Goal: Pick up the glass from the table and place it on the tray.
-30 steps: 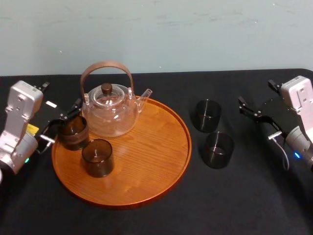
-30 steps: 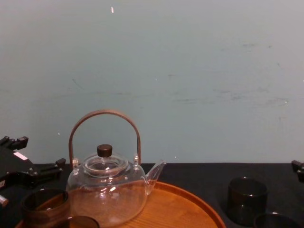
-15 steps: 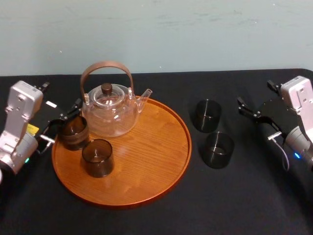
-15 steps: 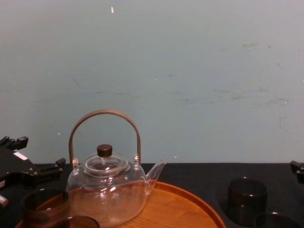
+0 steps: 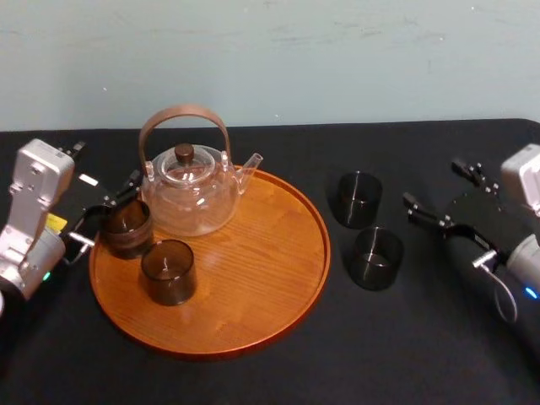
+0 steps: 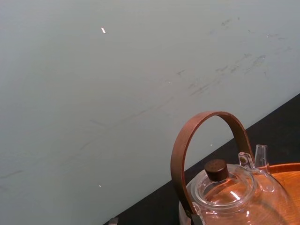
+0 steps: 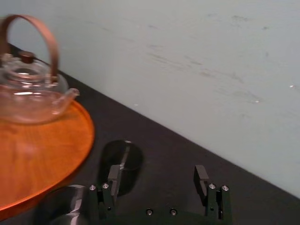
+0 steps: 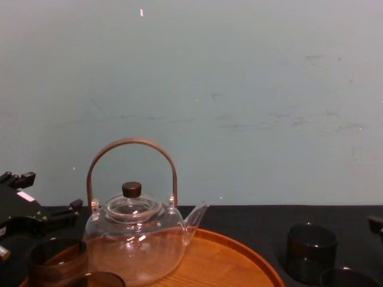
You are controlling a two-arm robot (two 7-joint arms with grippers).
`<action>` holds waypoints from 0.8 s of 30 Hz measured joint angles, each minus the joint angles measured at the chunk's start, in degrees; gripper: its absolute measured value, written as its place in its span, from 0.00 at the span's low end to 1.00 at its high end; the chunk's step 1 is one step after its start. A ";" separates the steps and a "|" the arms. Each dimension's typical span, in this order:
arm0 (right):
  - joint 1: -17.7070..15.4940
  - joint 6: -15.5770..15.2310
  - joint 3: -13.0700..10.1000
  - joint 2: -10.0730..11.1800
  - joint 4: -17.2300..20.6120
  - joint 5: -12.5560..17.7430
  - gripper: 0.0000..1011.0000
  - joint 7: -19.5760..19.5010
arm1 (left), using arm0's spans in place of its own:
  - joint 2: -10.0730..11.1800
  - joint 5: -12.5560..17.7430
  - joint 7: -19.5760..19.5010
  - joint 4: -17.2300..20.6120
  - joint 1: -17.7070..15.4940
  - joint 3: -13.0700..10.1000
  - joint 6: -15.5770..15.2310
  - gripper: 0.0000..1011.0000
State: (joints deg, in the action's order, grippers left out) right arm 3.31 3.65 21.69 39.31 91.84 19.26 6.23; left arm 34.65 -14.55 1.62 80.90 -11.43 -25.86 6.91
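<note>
Glass stock in view is four dark tumblers: two on the tray, two on the table.

The left gripper [image 5: 110, 211] sits at the tray's left edge with its fingers spread apart, holding nothing. One finger reaches toward the teapot, at the far side of the rear tray glass [image 5: 126, 228]; the other is over the black table to the left, away from that glass. Whether the first finger touches that glass cannot be determined. This glass stands upright just inside the tray's left rim.

The front tray glass [image 5: 169, 272] stands upright just beside it, nearer the robot. The glass teapot [image 5: 190, 190], with a brown hoop handle and dark lid knob, occupies the far left part of the tray [image 5: 253, 287], its spout pointing right. The tray's right half is bare wood.

On the black table [image 5: 396, 354], right of the tray and clear of its rim, stand the far table glass [image 5: 359, 199] and the near table glass [image 5: 377, 258], both upright and close together.

The right gripper [image 5: 432, 182] hangs to the right of both table glasses, fingers wide apart and pointed toward them, gripping nothing. In the right wrist view the same gripper [image 7: 157, 176] shows its spread fingers, with the far table glass [image 7: 125, 152] beyond them.
</note>
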 joint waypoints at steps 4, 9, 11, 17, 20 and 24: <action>-3.31 -0.30 -1.18 1.35 3.50 0.90 0.99 0.82 | 0.00 0.00 0.00 0.00 0.00 0.00 0.00 0.99; -7.32 -0.25 -2.31 2.56 7.12 1.20 0.99 1.52 | 0.00 0.00 0.00 0.00 0.00 0.00 0.00 0.99; -8.60 -0.28 -2.64 2.79 8.07 1.51 0.99 2.11 | 0.00 0.00 0.00 0.00 0.00 0.00 0.00 0.99; -10.60 -0.51 -3.04 2.98 9.40 1.73 0.99 3.31 | 0.00 0.00 0.00 0.00 0.00 0.00 0.00 0.99; -11.18 -0.82 -3.23 2.68 9.54 1.58 0.99 3.88 | 0.00 0.00 0.00 0.00 0.00 0.00 0.00 0.99; -11.47 -1.14 -3.23 2.32 9.53 1.17 0.99 4.75 | 0.00 0.00 0.00 0.00 0.00 0.00 0.00 0.99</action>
State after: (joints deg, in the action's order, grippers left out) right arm -8.16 2.51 18.46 41.62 101.37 20.43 10.98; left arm 34.64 -14.55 1.62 80.90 -11.43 -25.86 6.91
